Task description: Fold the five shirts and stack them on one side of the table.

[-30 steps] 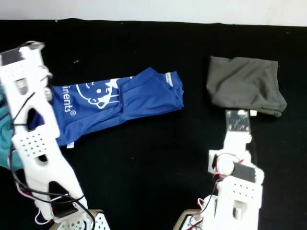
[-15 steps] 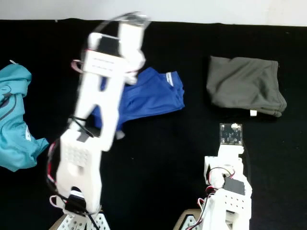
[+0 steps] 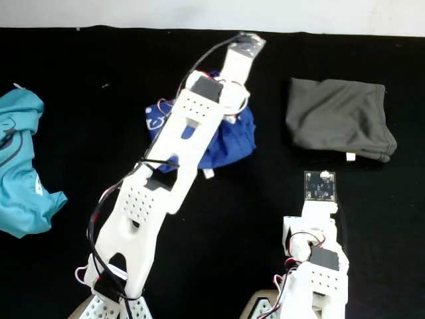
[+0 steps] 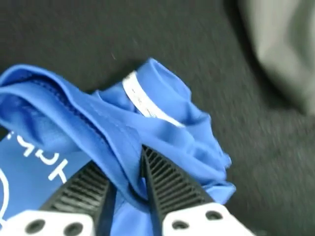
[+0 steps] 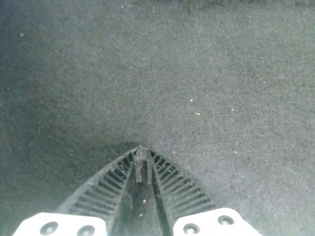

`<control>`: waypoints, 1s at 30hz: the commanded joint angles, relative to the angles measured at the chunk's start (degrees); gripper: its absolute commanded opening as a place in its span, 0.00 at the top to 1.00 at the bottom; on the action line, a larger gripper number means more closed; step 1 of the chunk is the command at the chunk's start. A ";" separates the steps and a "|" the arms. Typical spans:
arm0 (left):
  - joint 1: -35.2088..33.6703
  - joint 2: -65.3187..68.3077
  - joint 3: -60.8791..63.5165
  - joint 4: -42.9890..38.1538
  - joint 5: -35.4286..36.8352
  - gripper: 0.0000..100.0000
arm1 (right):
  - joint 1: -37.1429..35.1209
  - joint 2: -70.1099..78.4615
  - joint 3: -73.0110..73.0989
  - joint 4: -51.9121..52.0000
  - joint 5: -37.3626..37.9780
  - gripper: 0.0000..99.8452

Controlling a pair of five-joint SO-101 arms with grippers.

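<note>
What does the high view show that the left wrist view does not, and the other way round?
High view: the crumpled teal shirt at the edge of the table, the right arm folded up near its base, and the left arm stretched far forward. Left wrist view: the left hand pinching a fold of the blue shirt, near its white neck label. Both: the blue shirt and the folded grey shirt next to it.

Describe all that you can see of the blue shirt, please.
The blue shirt is thin, smooth fabric with white print and a white neck label. It lies bunched on the black table, apart from the grey shirt. The left gripper is shut on a fold of it.
</note>
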 commanded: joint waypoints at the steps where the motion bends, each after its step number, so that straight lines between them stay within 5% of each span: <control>1: 0.84 -0.84 -0.84 -2.02 0.35 0.87 | 0.31 -0.48 1.36 -0.92 0.26 0.99; 6: -1.54 -0.92 -5.67 -0.88 0.44 0.79 | 0.31 -0.48 1.45 -0.92 0.26 0.99; 10: -5.14 -0.84 -11.12 10.29 0.44 0.79 | 0.31 -0.48 1.45 -1.01 0.26 0.99; 15: -7.43 0.04 -11.03 19.16 0.18 0.96 | 0.31 -0.48 1.45 -1.01 0.26 0.99; 30: 4.44 7.78 -7.78 11.60 0.35 0.97 | 0.31 -0.48 1.45 -1.01 0.26 0.99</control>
